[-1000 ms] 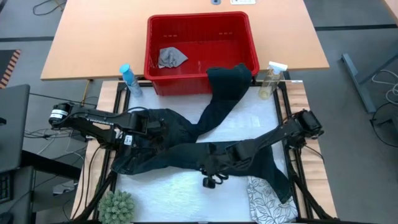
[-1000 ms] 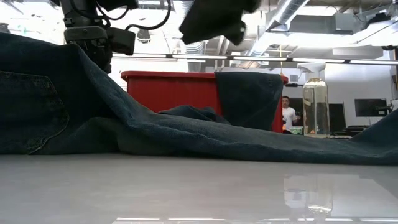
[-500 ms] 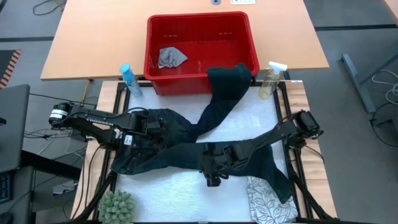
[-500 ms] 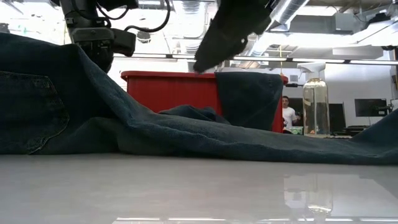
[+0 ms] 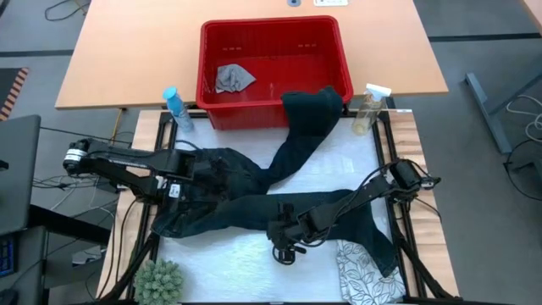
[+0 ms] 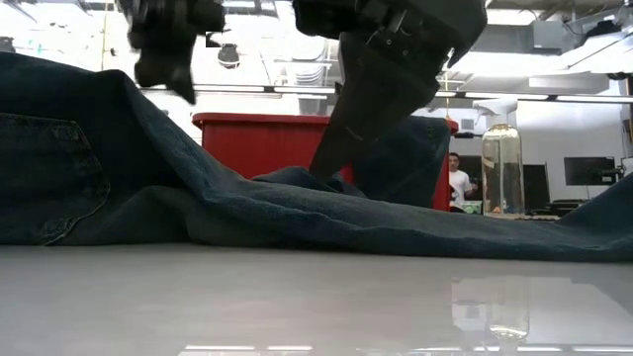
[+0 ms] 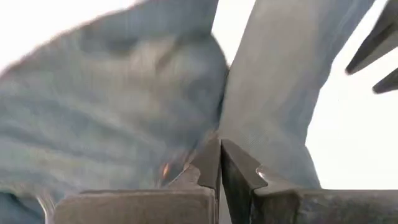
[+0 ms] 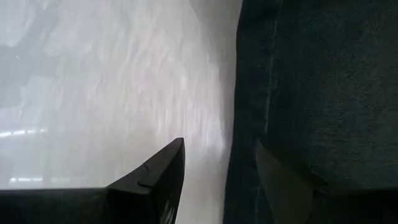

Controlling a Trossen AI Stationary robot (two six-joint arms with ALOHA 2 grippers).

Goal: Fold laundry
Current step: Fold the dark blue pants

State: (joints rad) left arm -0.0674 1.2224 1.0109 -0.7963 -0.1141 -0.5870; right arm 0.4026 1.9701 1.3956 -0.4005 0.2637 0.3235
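Note:
Dark denim jeans [image 5: 254, 191] lie spread across the white table top, one leg [image 5: 309, 114] draped over the red basket's front rim. My left gripper [image 7: 219, 149] is shut and hangs just above the jeans' waist part [image 5: 218, 173], with nothing between its fingers. My right gripper [image 8: 219, 154] is open and slants down at the near edge of the jeans [image 5: 284, 248], one finger over bare table and one over the denim. A grey cloth [image 5: 233, 78] lies in the basket. A leaf-print cloth [image 5: 364, 271] lies at the near right. My right gripper stands astride the jeans' near edge [image 8: 239, 124], slanting down from the right. In the low view one finger [image 6: 331, 148] reaches down to the denim. Whether it touches the cloth, I cannot tell.
The red basket [image 5: 271, 25] stands at the table's far edge, between a blue bottle [image 5: 175, 106] and a clear spray bottle [image 5: 370, 106]. A small green plant [image 5: 159, 284] sits at the near left corner. White table [image 5: 229, 263] shows along the near side. A person [image 6: 457, 183] stands far behind.
My right gripper has come down to the jeans' near edge. My left gripper, shut throughout, has risen off the jeans' waist part. The jeans lie as they did.

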